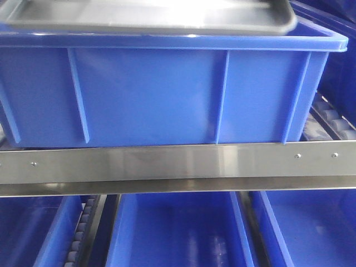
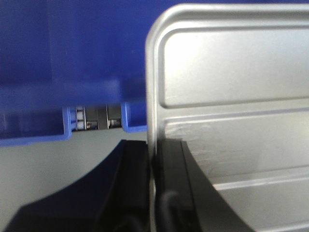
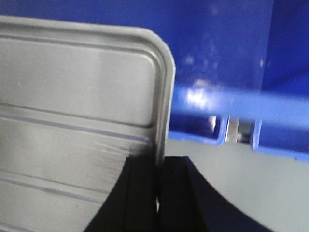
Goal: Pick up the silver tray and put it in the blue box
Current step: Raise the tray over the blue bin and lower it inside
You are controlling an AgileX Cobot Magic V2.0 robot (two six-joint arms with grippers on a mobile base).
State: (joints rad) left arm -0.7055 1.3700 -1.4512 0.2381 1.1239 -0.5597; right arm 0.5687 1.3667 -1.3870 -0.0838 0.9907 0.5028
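Carrying step: silver tray (image 1: 150, 14) held just above the blue box (image 1: 167, 94) rim, left gripper (image 2: 153, 159) and right gripper (image 3: 158, 166) each clamped on a side edge; next, level lowering inside that rim

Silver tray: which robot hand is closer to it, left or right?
Neither: the left gripper pinches one edge of the silver tray, and the right gripper pinches the opposite edge.

Front view level, close on blue box (image 1: 150, 94), wrist views share, seemingly, silver tray (image 2: 231, 121)
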